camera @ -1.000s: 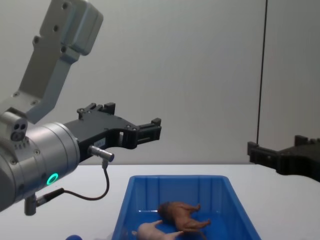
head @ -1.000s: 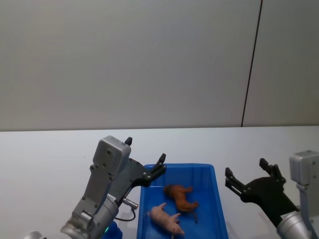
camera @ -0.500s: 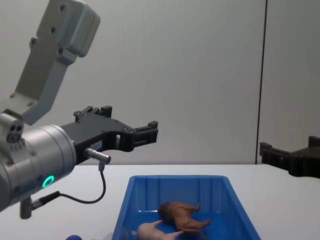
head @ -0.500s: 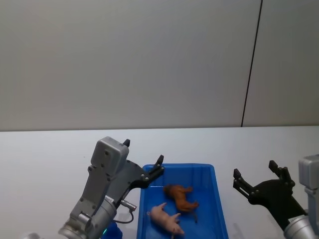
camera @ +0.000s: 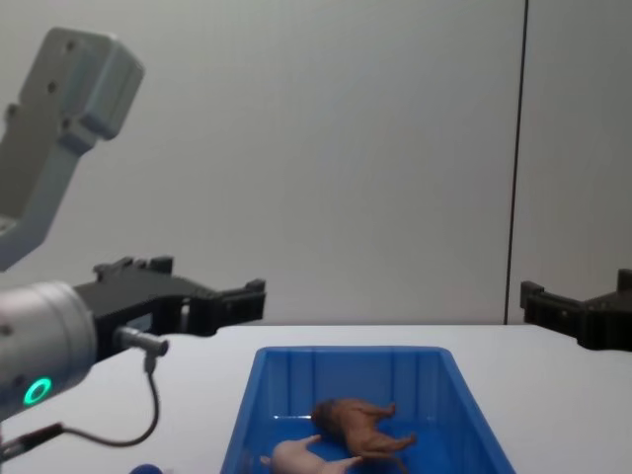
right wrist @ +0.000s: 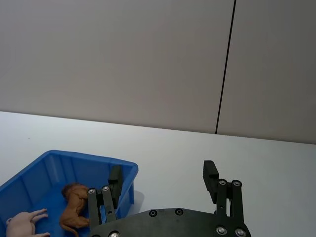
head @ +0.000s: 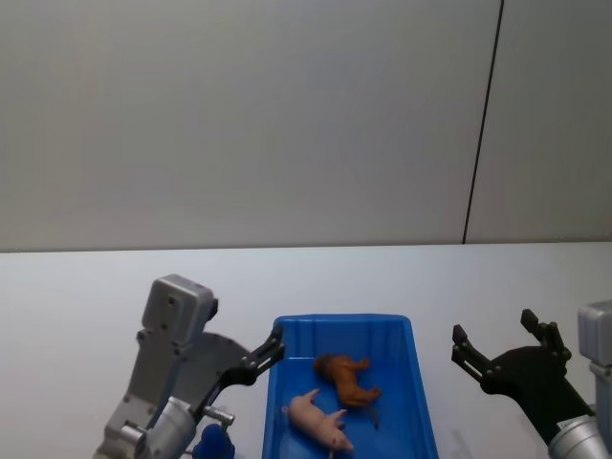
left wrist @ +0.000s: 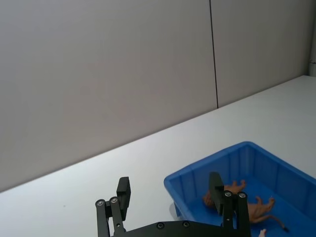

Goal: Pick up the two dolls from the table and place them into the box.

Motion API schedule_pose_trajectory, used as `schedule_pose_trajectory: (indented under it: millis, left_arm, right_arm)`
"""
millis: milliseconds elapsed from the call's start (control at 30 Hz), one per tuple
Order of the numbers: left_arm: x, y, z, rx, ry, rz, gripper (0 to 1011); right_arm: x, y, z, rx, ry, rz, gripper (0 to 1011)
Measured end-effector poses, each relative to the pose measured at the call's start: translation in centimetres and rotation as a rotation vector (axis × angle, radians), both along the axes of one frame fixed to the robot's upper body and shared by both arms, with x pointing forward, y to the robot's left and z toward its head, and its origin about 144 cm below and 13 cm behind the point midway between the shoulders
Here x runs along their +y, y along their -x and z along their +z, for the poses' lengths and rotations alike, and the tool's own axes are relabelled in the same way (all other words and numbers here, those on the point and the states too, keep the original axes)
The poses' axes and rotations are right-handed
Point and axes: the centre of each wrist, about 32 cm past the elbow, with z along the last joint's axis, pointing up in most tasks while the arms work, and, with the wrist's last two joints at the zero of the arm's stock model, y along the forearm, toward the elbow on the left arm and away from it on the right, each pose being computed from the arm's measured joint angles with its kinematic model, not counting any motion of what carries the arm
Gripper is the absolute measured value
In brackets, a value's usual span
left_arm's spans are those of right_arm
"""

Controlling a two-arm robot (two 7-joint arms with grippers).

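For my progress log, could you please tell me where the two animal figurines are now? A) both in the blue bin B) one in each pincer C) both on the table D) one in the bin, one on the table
A: the brown figurine and the pink figurine both lie inside the blue bin.

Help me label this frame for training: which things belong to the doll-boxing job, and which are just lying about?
Job: reddish-brown doll and pink doll, both lying inside the blue box; table; left gripper and right gripper, both open.
Lying about: small dark blue object beside the left arm, unidentifiable.
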Motion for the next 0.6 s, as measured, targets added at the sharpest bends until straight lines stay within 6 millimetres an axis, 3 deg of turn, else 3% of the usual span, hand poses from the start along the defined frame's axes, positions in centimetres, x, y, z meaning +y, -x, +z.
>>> schedule_pose_trajectory:
  millis: [600]
  left_arm:
    - [2.5,2.0,-0.9,0.181,0.044,0.07,1001]
  right_arm:
    - [0.0,0.1,0.0,-0.001,0.0,-0.004,1001]
